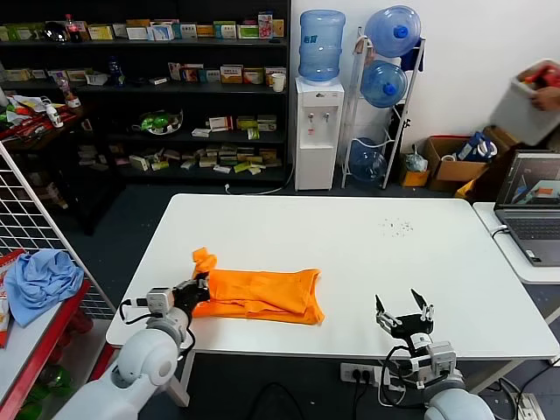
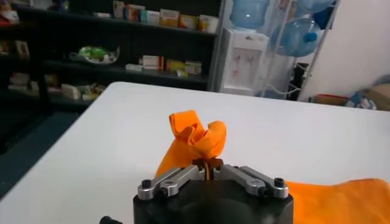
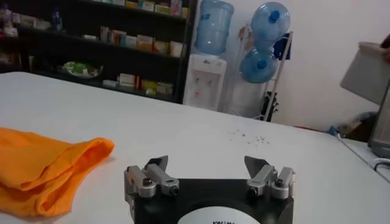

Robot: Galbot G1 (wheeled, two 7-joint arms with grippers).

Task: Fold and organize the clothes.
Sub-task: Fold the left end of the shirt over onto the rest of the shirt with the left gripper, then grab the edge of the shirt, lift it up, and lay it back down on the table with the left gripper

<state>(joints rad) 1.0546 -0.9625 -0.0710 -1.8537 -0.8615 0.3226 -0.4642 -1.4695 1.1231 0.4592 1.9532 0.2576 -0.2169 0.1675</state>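
The orange T-shirt (image 1: 262, 294) lies folded into a long band on the white table (image 1: 367, 254), near the front left. My left gripper (image 1: 196, 289) is shut on the shirt's left end; in the left wrist view the pinched fabric (image 2: 198, 137) bunches up just beyond the gripper (image 2: 208, 168). My right gripper (image 1: 403, 312) is open and empty above the table's front right edge, apart from the shirt. In the right wrist view the shirt's folded right end (image 3: 49, 167) lies beside the right gripper (image 3: 207, 165). No lettering shows on the shirt.
A light blue cloth (image 1: 39, 278) lies on a red rack at the left, beside a wire grid panel (image 1: 31, 219). A laptop (image 1: 534, 210) sits on a side table at the right. Shelves (image 1: 149, 87) and a water dispenser (image 1: 317, 131) stand behind. Small dark specks (image 1: 398, 227) dot the far table.
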